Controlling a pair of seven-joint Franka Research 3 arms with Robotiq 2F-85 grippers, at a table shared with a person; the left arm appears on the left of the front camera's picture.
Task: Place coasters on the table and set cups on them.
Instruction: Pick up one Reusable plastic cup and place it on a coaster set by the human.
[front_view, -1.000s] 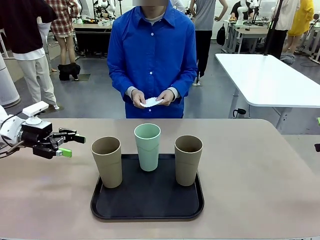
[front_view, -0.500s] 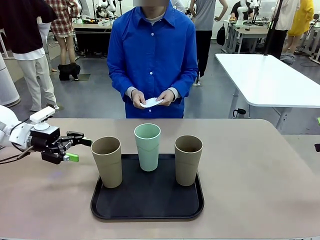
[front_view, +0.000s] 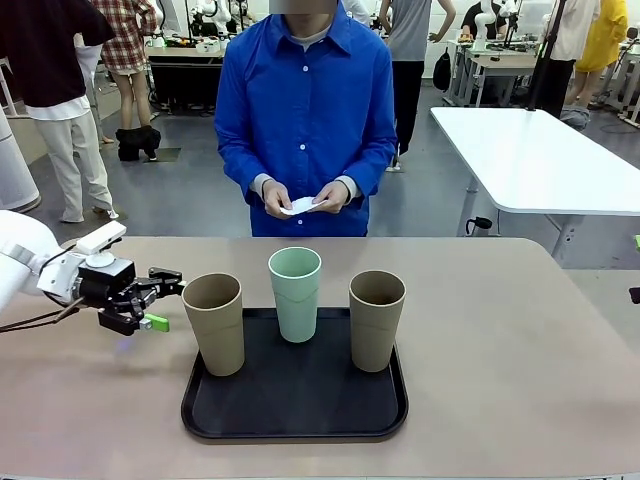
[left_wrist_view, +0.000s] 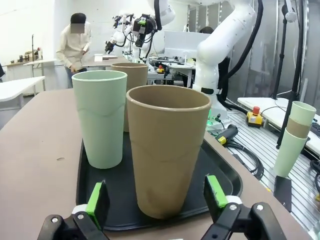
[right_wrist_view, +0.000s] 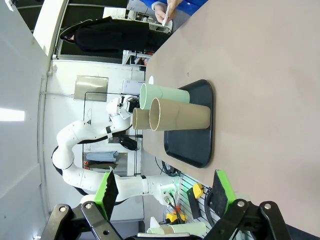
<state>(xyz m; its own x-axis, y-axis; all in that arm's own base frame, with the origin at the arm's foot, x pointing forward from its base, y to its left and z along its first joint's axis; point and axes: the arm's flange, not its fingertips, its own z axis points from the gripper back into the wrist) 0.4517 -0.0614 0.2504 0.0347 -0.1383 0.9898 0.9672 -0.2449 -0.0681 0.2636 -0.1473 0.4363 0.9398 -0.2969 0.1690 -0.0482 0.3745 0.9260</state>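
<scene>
Counting two tan cups (front_view: 213, 322) and one green cup (front_view: 295, 293) just ahead of our left gripper (front_view: 167, 303), spread empty; right gripper (right_wrist_view: 165, 192) likewise.

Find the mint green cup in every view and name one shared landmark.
Front view: mint green cup centre, at the far edge of the black tray, between the tan cups.
Left wrist view: left of centre, beside the nearest tan cup.
Right wrist view: upper centre, appearing sideways.
Shared landmark: the black tray.
</scene>
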